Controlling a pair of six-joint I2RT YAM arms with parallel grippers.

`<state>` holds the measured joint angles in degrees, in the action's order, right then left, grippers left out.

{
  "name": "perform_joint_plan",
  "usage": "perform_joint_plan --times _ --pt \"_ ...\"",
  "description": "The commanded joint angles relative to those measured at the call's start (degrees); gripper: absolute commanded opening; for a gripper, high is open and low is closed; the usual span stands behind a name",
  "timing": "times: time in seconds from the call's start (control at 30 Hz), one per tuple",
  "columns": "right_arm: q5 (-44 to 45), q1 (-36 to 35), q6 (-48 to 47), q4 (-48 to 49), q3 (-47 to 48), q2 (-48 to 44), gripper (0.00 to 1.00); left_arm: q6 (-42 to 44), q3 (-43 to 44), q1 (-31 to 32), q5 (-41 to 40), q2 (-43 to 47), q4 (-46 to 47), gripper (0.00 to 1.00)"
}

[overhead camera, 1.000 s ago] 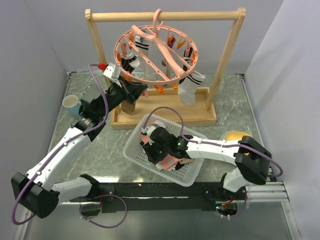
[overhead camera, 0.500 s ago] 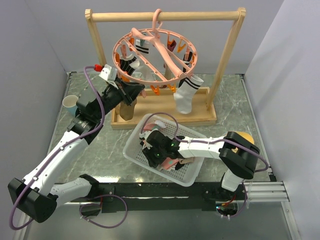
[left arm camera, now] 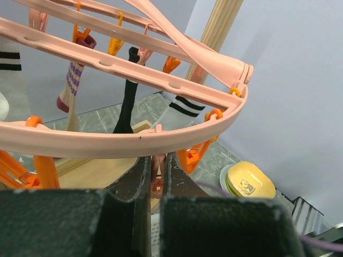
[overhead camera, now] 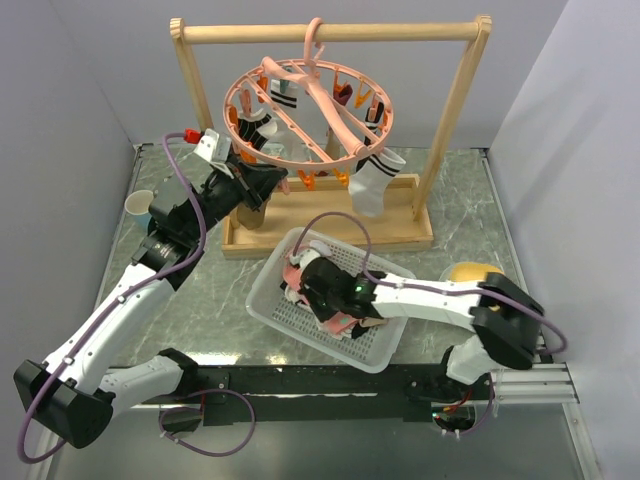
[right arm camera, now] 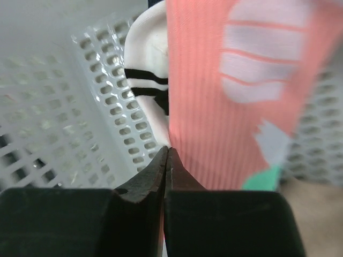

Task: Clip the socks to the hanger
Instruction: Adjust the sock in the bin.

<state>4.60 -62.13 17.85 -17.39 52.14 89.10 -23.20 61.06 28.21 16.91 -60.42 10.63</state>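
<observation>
Marbled green desk (overhead camera: 200,300) is walled on three sides; open surface is seen at the near left. From the wooden rack (overhead camera: 330,33) the hanger (overhead camera: 318,95) is hung, socks (overhead camera: 368,185) clipped on. In the white basket (overhead camera: 285,315), the right pincer (right arm camera: 167,155) is closed on a pink sock (right arm camera: 203,107) beside a striped one (right arm camera: 147,59). The left pincer (left arm camera: 157,171) is pinched shut on a clip (left arm camera: 156,184) under the ring's near edge.

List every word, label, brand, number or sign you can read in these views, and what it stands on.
None can be read in any view.
Yellow oval object: a small dark printed mark, too small to read.
Salmon-pink round plastic hanger, white mesh plastic basket, pink ribbed sock: no lettering visible.
</observation>
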Motion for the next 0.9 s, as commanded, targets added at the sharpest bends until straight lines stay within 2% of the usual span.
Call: perform_joint_plan --times 0.0,0.17,0.33,0.47,0.63,0.87 --pt "6.8 0.0 -2.1 0.9 0.2 -10.0 0.0 0.2 -0.7 -0.5 1.8 1.7 0.0 0.01" --pt "8.2 0.5 -3.0 1.7 0.6 -17.1 0.0 0.3 -0.5 -0.7 1.9 1.8 -0.2 0.01" --pt "1.8 1.3 -5.1 5.9 1.0 -24.1 0.0 0.1 -0.6 -0.7 2.3 1.9 0.1 0.01" --pt "-1.2 4.3 -2.7 6.7 1.4 -26.9 0.0 0.2 -0.7 -0.7 2.3 2.1 0.2 0.01" --pt "-3.6 10.3 2.3 6.7 -0.7 -24.2 0.0 -0.1 -0.6 -0.8 2.6 2.3 -0.1 0.01" --pt "-8.1 12.8 3.1 6.7 0.5 -14.1 0.0 -0.2 -0.3 -0.8 2.6 2.3 -0.1 0.01"
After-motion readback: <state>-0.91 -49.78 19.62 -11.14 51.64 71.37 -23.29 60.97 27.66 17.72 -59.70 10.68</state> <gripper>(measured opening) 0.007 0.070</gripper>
